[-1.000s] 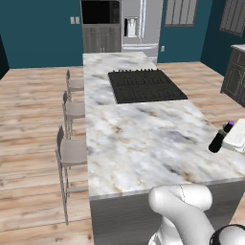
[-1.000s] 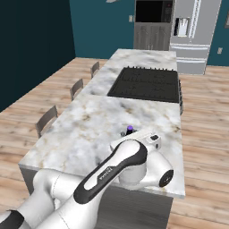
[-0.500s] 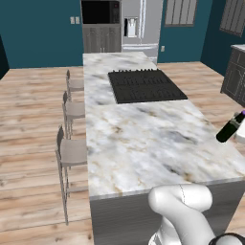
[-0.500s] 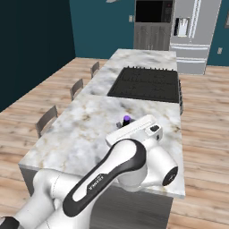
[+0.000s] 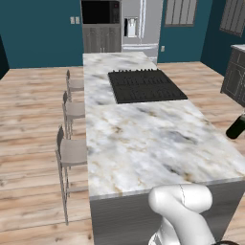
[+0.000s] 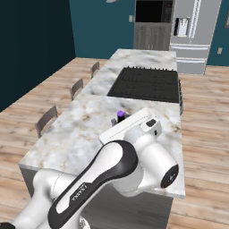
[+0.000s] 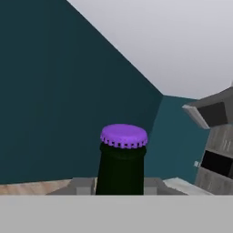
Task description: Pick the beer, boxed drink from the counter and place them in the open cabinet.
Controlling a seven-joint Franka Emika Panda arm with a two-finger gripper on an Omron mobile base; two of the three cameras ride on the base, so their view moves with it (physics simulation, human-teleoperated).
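Observation:
The beer (image 7: 120,166), a near-black bottle with a purple cap (image 7: 124,135), stands straight up between my grey fingers (image 7: 154,185). My gripper (image 7: 119,184) is shut on its neck. From the right base, the purple cap (image 6: 120,113) peeks out just behind my white hand (image 6: 134,127), above the marble counter (image 6: 85,129). From the left base, the bottle's dark body (image 5: 235,128) hangs tilted at the right edge of the picture, off the counter's (image 5: 143,139) right side. The boxed drink and the open cabinet are out of view.
A black cooktop (image 5: 145,85) is inset in the counter's far half. Three stools (image 5: 72,150) line its left side. A steel fridge (image 5: 139,24) and a dark oven unit (image 5: 100,21) stand at the back wall. A dark base cabinet (image 5: 234,76) stands far right.
The arm has lifted and drawn back with the beer held. The bottle has slid toward the right edge of the left base view, and my white hand has left that view.

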